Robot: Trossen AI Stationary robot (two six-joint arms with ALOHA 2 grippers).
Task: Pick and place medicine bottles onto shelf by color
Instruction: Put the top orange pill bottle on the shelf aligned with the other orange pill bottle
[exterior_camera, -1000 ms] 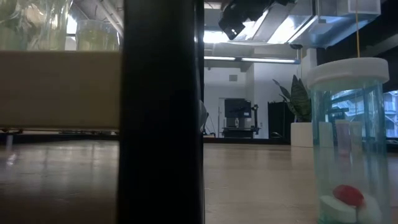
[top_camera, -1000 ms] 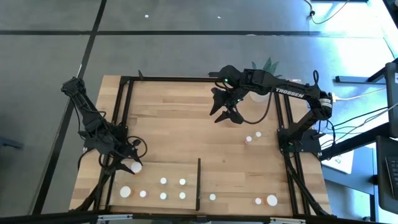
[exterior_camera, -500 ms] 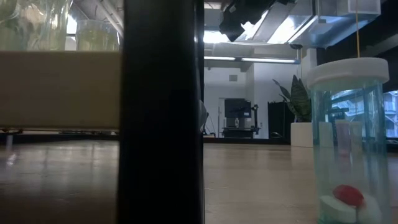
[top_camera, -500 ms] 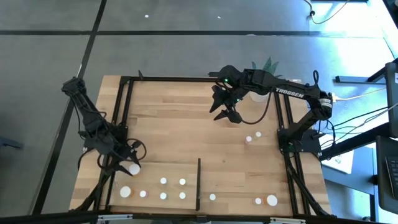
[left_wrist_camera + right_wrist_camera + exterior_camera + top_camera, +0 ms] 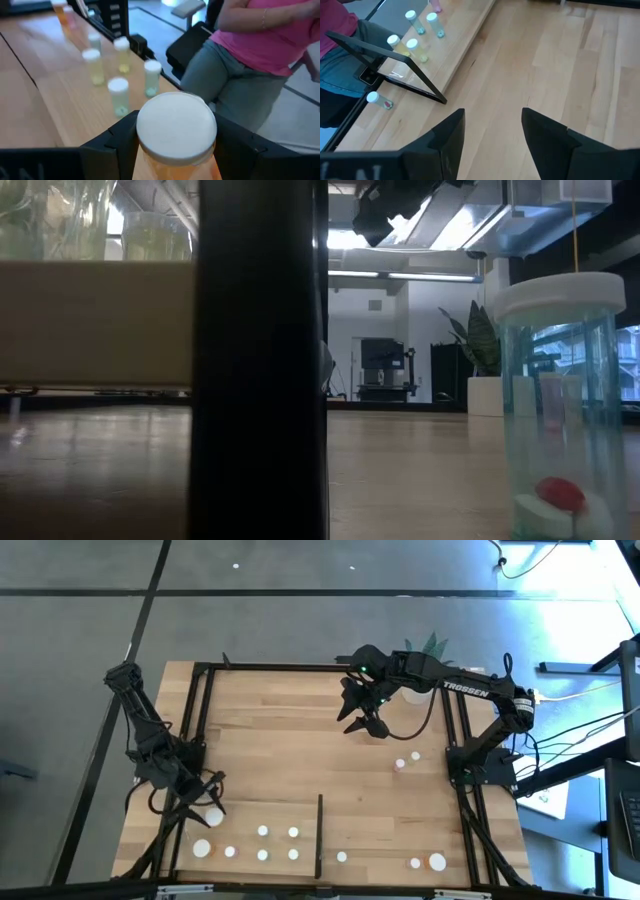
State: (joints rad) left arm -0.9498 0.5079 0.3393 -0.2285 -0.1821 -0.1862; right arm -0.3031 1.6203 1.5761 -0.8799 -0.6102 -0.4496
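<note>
My left gripper (image 5: 207,806) stands over the far left corner of the shelf (image 5: 250,815) and is shut on a large orange medicine bottle (image 5: 176,127) with a white cap (image 5: 213,812). Several small white-capped bottles (image 5: 262,831) and one large one (image 5: 202,848) stand upright on the shelf. Its black upright strip (image 5: 319,835) runs along its right end. Three more bottles (image 5: 341,857) stand right of the strip, and two (image 5: 399,765) stand farther back on the right. My right gripper (image 5: 362,725) hangs open above the table's far middle, nothing between its fingers (image 5: 447,140). My left gripper pinches the large bottle between its two fingers (image 5: 117,142), one on each side of the orange body (image 5: 175,170) just under the white cap. The fingers slant a little downward at it. The cap faces up; the bottle's lower end is out of the picture.
Black rails (image 5: 195,710) frame the wooden tabletop. A white pot with a green plant (image 5: 415,690) stands at the far right. In the low view a tinted bottle (image 5: 560,410) with a red pill stands close by. A person in a pink top (image 5: 260,40) stands beyond the near edge.
My left gripper has rolled about its own line with the large bottle while staying over the shelf's far left corner; the white cap has shifted slightly toward the near edge.
</note>
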